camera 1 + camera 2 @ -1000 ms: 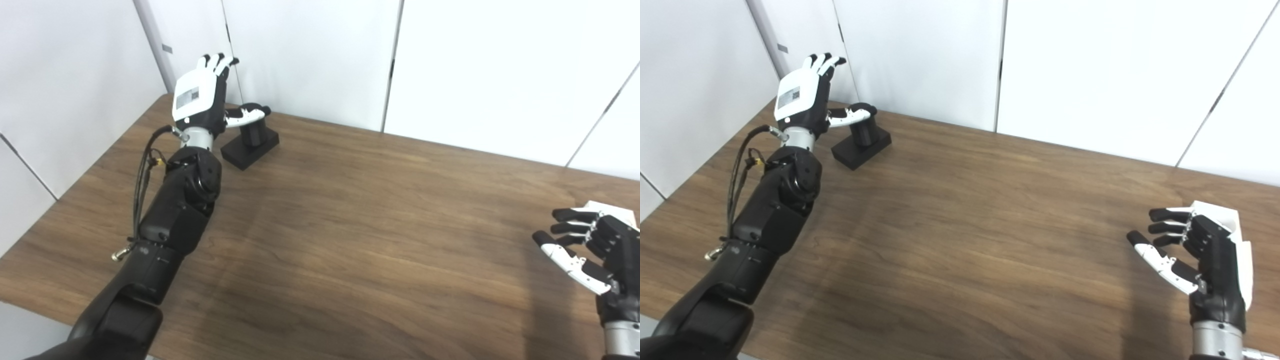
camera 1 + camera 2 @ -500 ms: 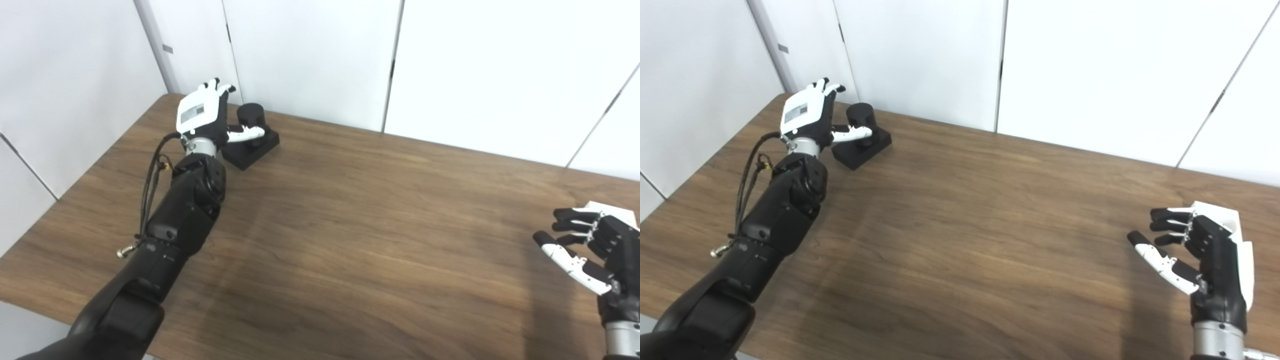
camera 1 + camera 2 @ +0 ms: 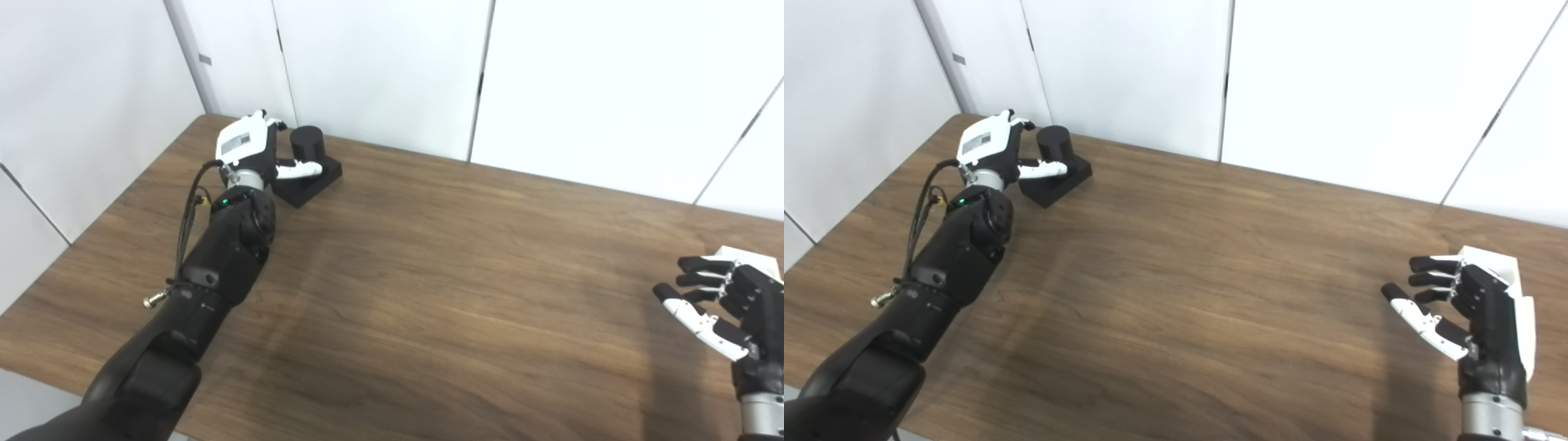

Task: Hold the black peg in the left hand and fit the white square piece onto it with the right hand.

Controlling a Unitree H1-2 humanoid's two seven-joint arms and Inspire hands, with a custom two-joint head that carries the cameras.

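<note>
The black peg [image 3: 306,141] is a short cylinder standing upright on a black square base [image 3: 318,181] at the table's far left. My left hand [image 3: 247,144] is low beside the peg on its left, open. Its thumb [image 3: 299,169] reaches across the base in front of the cylinder, and its fingers are behind, mostly hidden. My right hand [image 3: 1464,309] hovers open at the table's right edge, palm facing left. The white square piece [image 3: 1494,260] lies just behind its fingers, partly hidden; it also shows in the left eye view [image 3: 752,257].
The brown wooden table [image 3: 441,275] is bordered by white wall panels at the back and left. The table's near-left edge runs under my left forearm [image 3: 214,269].
My left hand has come down from above the peg to a little above the table beside it, its thumb now low in front of the cylinder. The right hand has not moved.
</note>
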